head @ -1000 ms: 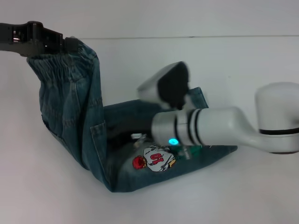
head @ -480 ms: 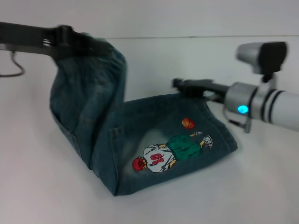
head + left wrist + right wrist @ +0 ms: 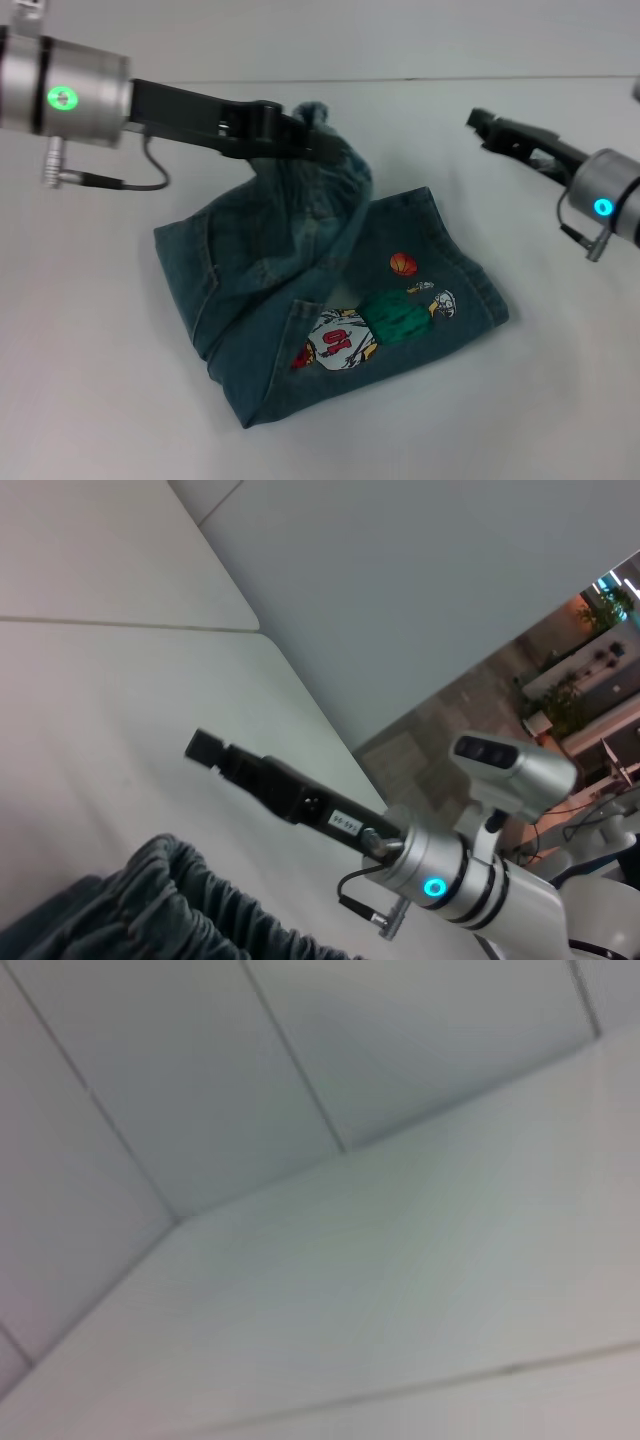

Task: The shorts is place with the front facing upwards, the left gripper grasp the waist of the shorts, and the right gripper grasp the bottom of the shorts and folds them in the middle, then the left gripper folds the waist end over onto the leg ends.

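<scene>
The blue-green denim shorts lie folded lengthwise on the white table, with the embroidered basketball figure and its orange ball facing up. Their leg ends rest flat at the right. My left gripper is shut on the gathered waist, holding it raised above the middle of the shorts so the cloth drapes down from it. My right gripper hovers off the cloth at the upper right, holding nothing; it shows again, farther off, in the left wrist view.
The white table runs on all sides of the shorts, and a seam line crosses it at the back. The right wrist view shows only pale table and wall panels.
My left gripper has carried the waist rightward and lower, over the shorts. My right arm has pulled back up to the right.
</scene>
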Available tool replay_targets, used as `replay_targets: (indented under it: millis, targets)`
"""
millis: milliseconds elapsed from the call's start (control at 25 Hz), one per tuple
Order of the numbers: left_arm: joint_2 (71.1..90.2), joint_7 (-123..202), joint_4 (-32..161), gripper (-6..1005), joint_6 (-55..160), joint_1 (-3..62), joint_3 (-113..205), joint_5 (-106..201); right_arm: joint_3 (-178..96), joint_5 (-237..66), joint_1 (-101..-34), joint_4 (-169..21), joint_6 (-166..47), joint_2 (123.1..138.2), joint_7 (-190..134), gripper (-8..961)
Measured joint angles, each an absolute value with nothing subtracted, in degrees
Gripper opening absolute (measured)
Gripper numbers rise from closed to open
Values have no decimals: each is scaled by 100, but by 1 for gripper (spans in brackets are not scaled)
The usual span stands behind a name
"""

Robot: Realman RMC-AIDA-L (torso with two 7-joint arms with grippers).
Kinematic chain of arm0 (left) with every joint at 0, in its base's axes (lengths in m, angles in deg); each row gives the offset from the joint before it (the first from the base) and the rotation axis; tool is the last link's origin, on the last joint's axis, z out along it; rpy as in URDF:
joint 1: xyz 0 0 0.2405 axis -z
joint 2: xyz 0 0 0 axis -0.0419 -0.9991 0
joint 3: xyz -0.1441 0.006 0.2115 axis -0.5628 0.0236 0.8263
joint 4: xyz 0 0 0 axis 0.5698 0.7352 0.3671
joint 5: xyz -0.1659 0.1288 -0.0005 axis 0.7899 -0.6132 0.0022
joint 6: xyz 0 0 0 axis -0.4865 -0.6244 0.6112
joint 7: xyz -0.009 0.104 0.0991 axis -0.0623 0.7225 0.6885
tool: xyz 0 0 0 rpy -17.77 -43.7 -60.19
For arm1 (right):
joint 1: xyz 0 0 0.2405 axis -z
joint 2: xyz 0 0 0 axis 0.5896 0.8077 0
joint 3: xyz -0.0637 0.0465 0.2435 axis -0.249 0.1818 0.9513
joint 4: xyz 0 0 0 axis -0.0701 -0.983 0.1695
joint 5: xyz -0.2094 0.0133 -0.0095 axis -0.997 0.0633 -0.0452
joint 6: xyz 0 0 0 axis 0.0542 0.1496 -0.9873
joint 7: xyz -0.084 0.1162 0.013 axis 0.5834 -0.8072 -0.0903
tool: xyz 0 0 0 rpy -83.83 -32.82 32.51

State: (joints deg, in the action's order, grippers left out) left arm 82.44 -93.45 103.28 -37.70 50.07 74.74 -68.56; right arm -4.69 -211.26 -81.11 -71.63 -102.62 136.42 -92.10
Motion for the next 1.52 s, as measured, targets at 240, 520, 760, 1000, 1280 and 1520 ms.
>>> replay_targets:
  millis: [240,520,760,1000,1280,1520]
  targets:
    - [8475,-9149,9984,37,-3158,5199,7614,-6848,-464,-20655,-7993,-7133,-10421,13615,-9054,37]
    - [8816,-8969,9846,38,-2644,5283,7974,-6844,-450,-20504,-7982,-7119,-10422,13606,-9054,36]
    - [8955,-8901,9759,39,-2594,5332,8159,-6652,-443,-20486,-7996,-7115,-10417,13608,-9054,36]
    - [8966,-8770,9520,40,-2307,5361,8365,-6401,-445,-20482,-8012,-7116,-10401,13632,-9054,36]
    - [8985,-8634,9144,41,-1989,5424,8435,-6333,-336,-20299,-7970,-7115,-10382,13652,-9046,37]
    - [9001,-8427,8922,313,-1838,5438,8433,-6217,-363,-20124,-7933,-7122,-10405,13665,-8974,39]
